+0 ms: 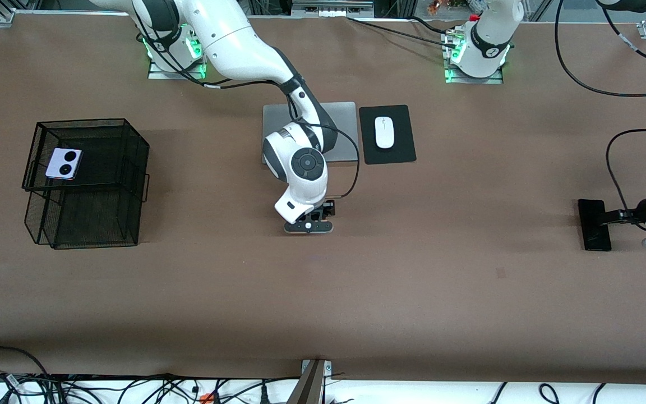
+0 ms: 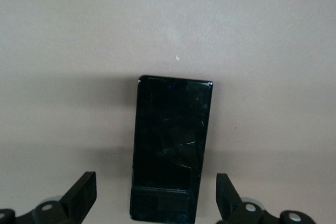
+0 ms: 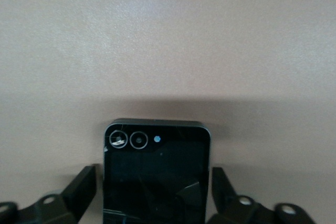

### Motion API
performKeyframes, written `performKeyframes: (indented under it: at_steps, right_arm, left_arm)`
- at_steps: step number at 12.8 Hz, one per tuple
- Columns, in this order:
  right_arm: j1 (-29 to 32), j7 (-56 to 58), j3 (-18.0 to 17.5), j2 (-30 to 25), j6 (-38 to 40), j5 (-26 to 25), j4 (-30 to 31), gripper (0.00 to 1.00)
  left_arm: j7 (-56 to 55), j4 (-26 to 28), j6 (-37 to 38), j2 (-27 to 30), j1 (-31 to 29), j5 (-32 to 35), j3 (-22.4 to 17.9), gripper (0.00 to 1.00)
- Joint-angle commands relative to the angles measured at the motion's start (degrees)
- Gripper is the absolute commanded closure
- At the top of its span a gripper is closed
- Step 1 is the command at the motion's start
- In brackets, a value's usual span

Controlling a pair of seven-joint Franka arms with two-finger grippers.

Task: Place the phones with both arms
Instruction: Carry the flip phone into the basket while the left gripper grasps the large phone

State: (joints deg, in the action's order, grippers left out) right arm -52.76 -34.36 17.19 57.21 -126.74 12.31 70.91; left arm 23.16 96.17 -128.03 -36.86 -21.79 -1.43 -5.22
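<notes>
The small squarish lilac phone (image 1: 64,164) with two black camera circles lies on the top tier of a black wire mesh rack (image 1: 84,213) toward the right arm's end of the table. My right gripper (image 1: 310,223) points down at mid-table. In the right wrist view it (image 3: 154,176) is open, with a finger on each side of the small squarish black phone (image 3: 157,156); this phone is hidden in the front view. My left gripper (image 1: 609,217) is open at the longer black slab (image 1: 593,227), toward the left arm's end. In the left wrist view its fingers (image 2: 84,184) flank the slab (image 2: 170,140) without touching.
A silver laptop (image 1: 345,129), partly covered by the right arm, lies near the robots' bases. Beside it a white mouse (image 1: 384,132) sits on a black pad (image 1: 401,148). Cables run along the table edge nearest the front camera (image 1: 132,387).
</notes>
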Motion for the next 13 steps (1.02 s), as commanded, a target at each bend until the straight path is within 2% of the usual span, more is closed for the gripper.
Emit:
performKeyframes:
  at_steps: [1,3,6,9,13]
  right_arm:
    - [-0.67,-1.15,0.48,-0.61,0.43,-0.18,0.55,0.68]
    - [-0.5,-1.76,0.57,-1.22,1.83,-0.18,0.55,0.69]
    - [1.95,0.41,2.41,-7.97,11.22,-0.27,0.55,0.69]
    - [7.66,7.52,3.38,-14.65,20.36,-0.27,0.55,0.69]
    - [15.57,15.7,3.82,-20.82,26.52,-0.27,0.55,0.68]
  left_arm:
    - [0.22,2.53,-2.93,-0.31,-0.63,-0.95,0.65,0.0]
    - [0.13,2.53,-3.02,-1.02,-0.54,-2.35,0.65,0.0]
    - [0.22,3.32,-5.47,-1.99,-0.54,-2.35,0.65,0.0]
    - [0.66,3.5,-7.15,-3.13,-0.54,-2.27,0.65,0.0]
    - [0.66,3.76,-8.64,-4.1,-0.54,-2.27,0.65,0.0]
